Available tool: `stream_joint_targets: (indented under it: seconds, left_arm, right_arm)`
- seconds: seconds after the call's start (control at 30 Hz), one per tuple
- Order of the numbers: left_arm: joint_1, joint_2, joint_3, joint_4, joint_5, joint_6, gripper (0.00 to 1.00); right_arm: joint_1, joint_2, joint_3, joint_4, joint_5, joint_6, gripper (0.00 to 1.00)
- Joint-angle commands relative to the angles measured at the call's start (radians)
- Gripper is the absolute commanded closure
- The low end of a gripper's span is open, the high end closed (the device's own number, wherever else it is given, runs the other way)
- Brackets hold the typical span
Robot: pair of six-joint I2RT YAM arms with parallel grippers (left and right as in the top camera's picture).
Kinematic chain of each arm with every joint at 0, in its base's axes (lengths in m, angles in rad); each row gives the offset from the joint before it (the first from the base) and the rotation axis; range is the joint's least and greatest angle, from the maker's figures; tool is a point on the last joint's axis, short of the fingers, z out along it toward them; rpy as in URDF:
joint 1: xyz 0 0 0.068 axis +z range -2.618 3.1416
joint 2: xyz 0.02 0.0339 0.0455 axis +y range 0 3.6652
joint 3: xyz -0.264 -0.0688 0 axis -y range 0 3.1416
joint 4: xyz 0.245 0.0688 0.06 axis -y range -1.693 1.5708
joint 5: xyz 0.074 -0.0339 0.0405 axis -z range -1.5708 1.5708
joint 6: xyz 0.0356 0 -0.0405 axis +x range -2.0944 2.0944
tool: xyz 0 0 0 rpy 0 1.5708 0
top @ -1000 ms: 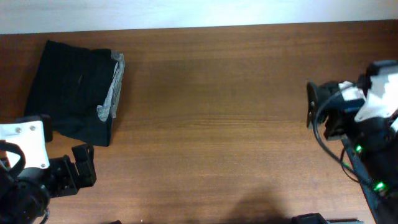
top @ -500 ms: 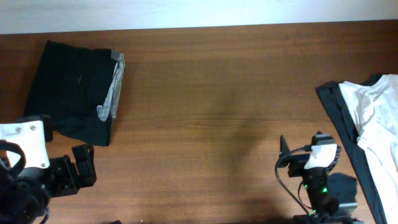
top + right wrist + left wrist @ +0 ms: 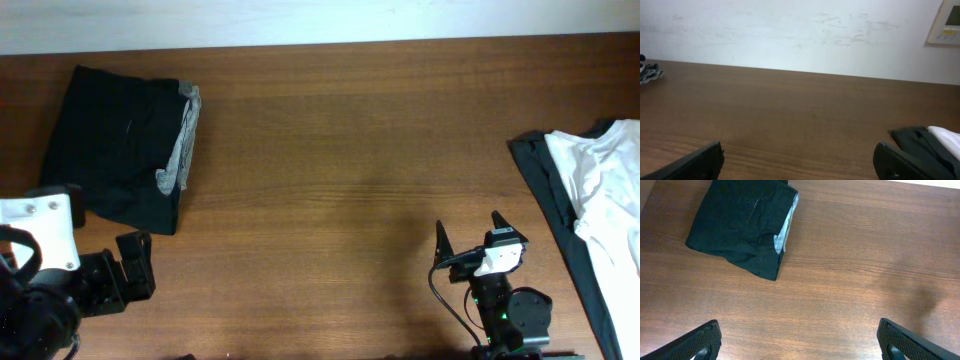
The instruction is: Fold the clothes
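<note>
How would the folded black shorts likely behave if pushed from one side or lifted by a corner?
The black shorts would probably bunch rather than slide as one block: their edges lie uneven and soft. Lifted by a corner, the fold would likely open and hang limp. The grey fabric showing at their side might slip out.

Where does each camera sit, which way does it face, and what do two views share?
Overhead: above the table, looking straight down; folded black shorts left, white shirt right, both arms at the near edge.
Left wrist: on the left arm, angled down at the shorts; its open jaws at the bottom corners.
Right wrist: low on the right arm, facing level across the table to a white wall; open jaws at the bottom corners.
Shared: overhead and left wrist both show the shorts.
</note>
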Motion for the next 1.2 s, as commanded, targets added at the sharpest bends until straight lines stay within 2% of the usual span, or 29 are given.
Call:
stream_joint_targets:
  seconds: [0.0,0.77,0.93,1.03,1.17]
  left_arm:
    - [-0.005,0.002,0.001,0.001,0.011,0.013,0.01]
    - [-0.005,0.002,0.0,0.02,-0.015,0.017,0.01]
    - [-0.007,0.001,-0.099,0.254,0.024,0.016,0.01]
    - [-0.029,-0.059,-0.322,0.576,0.121,0.016,0.01]
    - [-0.119,-0.217,-0.707,0.938,0.136,0.017,0.01]
  right_arm:
    - [-0.006,-0.008,-0.01,0.005,-0.013,-0.006,0.01]
    - [-0.006,-0.008,-0.01,0.005,-0.013,-0.006,0.01]
    - [-0.006,-0.008,-0.01,0.005,-0.013,-0.006,0.01]
    - [-0.006,-0.008,-0.01,0.005,-0.013,-0.006,0.01]
    - [-0.006,-0.008,-0.01,0.005,-0.013,-0.006,0.01]
